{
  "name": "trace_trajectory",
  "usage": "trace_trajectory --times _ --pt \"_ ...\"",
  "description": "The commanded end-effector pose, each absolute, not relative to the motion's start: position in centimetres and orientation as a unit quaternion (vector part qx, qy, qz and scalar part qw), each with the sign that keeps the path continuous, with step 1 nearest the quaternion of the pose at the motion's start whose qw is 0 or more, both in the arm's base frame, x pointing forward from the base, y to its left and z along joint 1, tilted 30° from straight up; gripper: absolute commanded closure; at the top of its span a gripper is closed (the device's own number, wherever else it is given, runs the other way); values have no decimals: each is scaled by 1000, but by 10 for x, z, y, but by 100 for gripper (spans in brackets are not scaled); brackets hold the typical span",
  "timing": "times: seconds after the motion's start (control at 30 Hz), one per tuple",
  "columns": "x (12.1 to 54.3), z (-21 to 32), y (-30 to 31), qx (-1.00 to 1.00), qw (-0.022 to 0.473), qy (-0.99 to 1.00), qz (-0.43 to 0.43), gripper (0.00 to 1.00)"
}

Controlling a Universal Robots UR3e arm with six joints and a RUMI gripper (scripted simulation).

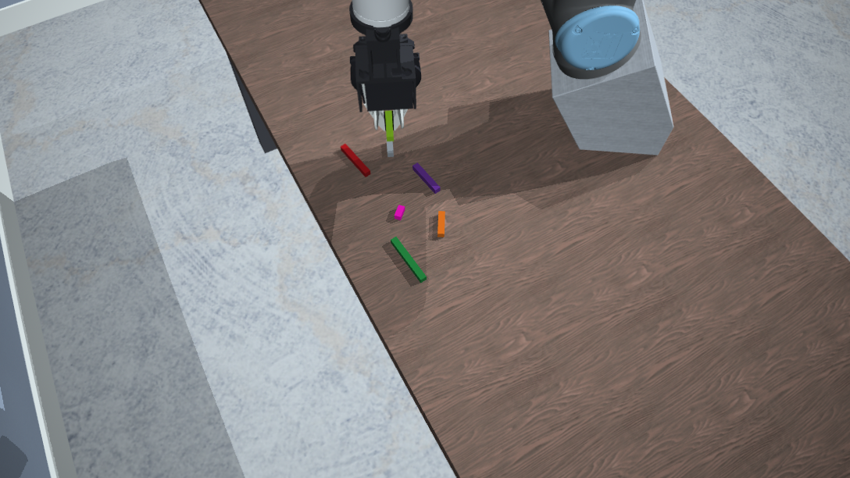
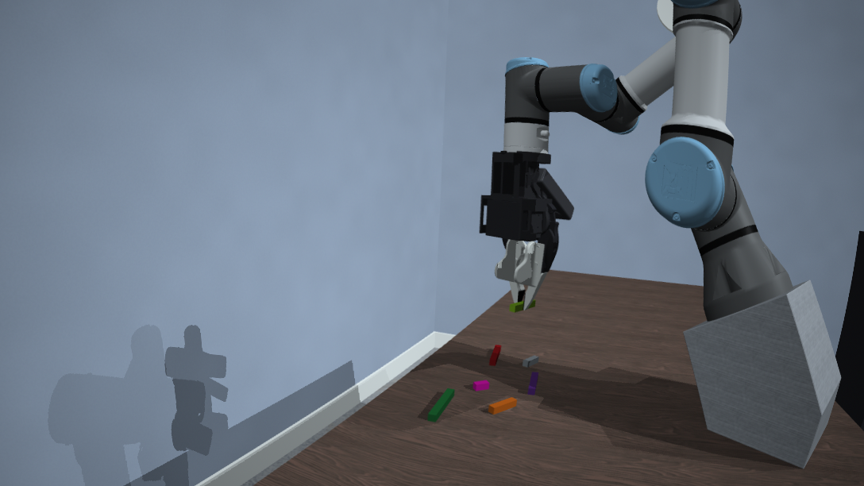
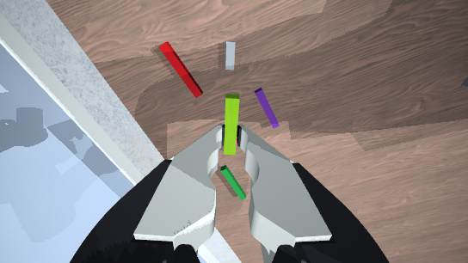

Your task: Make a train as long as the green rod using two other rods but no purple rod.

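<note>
And now the lime rod [image 1: 389,126] [image 2: 517,307] [image 3: 231,125] is held aloft, gripped across its middle by the hand [image 1: 389,122] [image 2: 524,305] [image 3: 230,125], above the worktop [image 1: 594,285] [image 2: 580,422] [image 3: 366,86]! Five plus three makes eight, so the grey rod [image 1: 390,148] [image 2: 530,361] [image 3: 230,56] looks the likely partner; it lies flat between the red rod [image 1: 355,160] [image 2: 495,355] [image 3: 181,70] and the purple rod [image 1: 426,177] [image 2: 533,383] [image 3: 267,108]. In the top view, the magenta rod [image 1: 400,212] [image 2: 480,385], orange rod [image 1: 441,223] [image 2: 503,405] and green rod [image 1: 408,259] [image 2: 441,405] [image 3: 233,182] lie farther off. No train is made yet: only the pickup is done. Still to be managed are the lining-up, the lowering, the end-to-end meeting and the release, with both neighbours to be left undisturbed.
</note>
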State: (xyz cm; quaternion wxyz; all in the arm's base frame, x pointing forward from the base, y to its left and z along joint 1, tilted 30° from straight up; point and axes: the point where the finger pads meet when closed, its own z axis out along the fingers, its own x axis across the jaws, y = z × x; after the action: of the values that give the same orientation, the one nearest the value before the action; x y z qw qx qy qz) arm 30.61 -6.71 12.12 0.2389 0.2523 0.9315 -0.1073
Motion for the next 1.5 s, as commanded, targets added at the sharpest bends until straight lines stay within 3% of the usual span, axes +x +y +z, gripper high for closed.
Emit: trace_trajectory --times 0.0,0.67,1.47 --pt "307 122 -67 249 240 932 -109 100" --pt "310 115 -69 249 239 932 -109 100" --pt "336 61 -89 249 239 932 -109 100"
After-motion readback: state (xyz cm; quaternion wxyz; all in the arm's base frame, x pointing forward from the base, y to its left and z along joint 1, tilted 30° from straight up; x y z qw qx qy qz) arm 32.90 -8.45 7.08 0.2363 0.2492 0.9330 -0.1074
